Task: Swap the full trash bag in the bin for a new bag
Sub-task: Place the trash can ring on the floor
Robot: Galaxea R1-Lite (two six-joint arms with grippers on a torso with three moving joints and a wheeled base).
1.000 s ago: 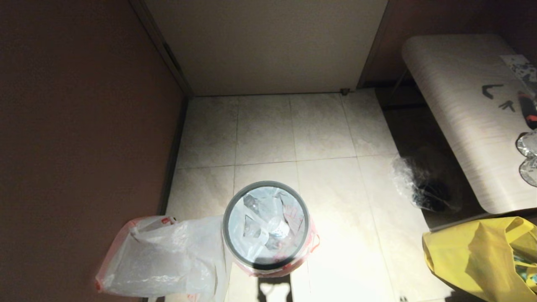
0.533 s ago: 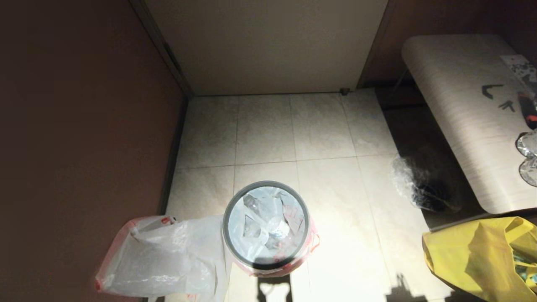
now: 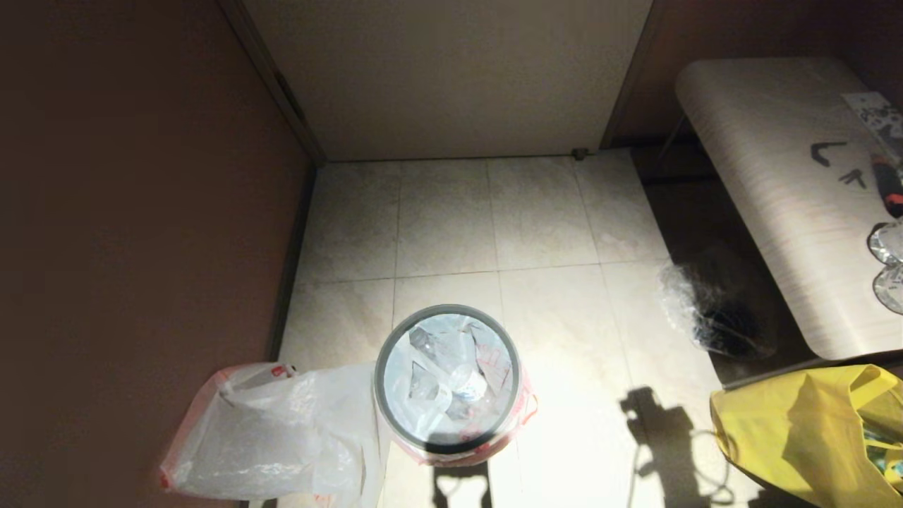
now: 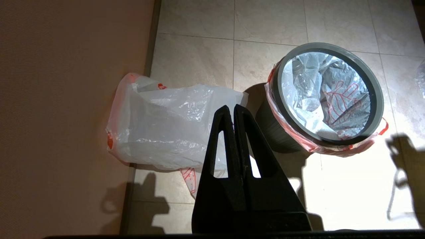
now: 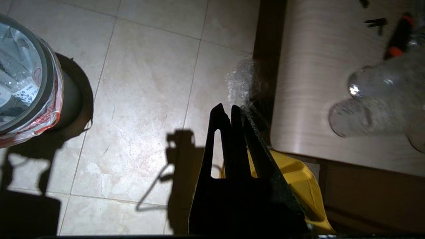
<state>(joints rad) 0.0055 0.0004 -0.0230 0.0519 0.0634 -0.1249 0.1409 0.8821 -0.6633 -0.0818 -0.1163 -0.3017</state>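
both the left gripper (image 4: 234,111) and the right gripper (image 5: 225,111) are closed and empty, high above the floor. better to open wide first, then pinch the full trash bag (image 3: 451,374) edge at the bin (image 3: 384,395) rim.

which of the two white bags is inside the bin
The full trash bag: lumpy, wrappers showing, its red edge folded over the bin rim. The new bag lies flat on the floor beside it.

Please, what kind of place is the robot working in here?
Probably an indoor corner of a home or a small office. The floor is of pale tiles, a dark wall runs along the robot's left, and a small bin with the full trash bag stands near a low table.
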